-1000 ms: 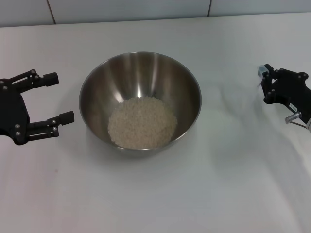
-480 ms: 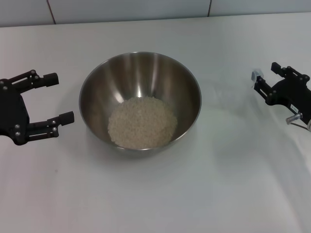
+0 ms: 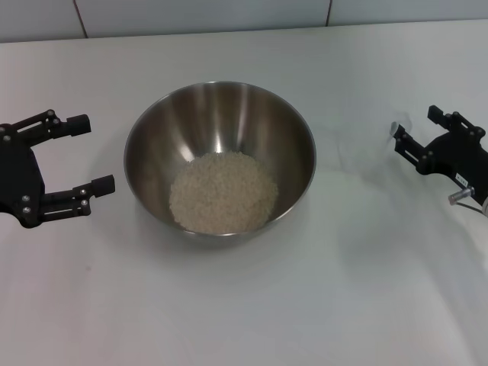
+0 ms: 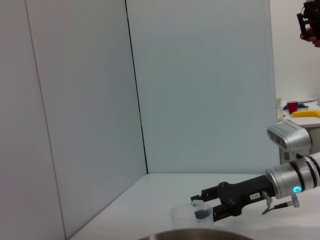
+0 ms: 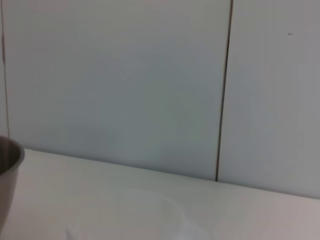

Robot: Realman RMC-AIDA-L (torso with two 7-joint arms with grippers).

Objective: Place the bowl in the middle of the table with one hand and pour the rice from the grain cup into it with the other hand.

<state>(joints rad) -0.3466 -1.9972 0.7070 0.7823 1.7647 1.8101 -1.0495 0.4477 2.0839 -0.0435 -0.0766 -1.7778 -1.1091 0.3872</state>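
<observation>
The steel bowl (image 3: 219, 156) stands in the middle of the white table (image 3: 252, 305) with a heap of rice (image 3: 223, 192) inside. My left gripper (image 3: 85, 152) is open and empty just left of the bowl. My right gripper (image 3: 415, 127) is open at the right, level with the table. The clear grain cup (image 3: 387, 146) stands upright and empty at its fingertips. It also shows in the left wrist view (image 4: 189, 218), with my right gripper (image 4: 202, 205) at it. I cannot tell if the fingers touch the cup. The bowl's rim (image 5: 9, 162) shows in the right wrist view.
A pale panelled wall (image 3: 229, 14) runs along the table's far edge. The left wrist view shows a far bench with a red cup (image 4: 292, 106) and a yellow object (image 4: 306, 113), well away from the table.
My right gripper has turned level and moved slightly right and nearer, and its fingers have spread. The cup now stands on the table at its tips. My left gripper and the bowl have not moved.
</observation>
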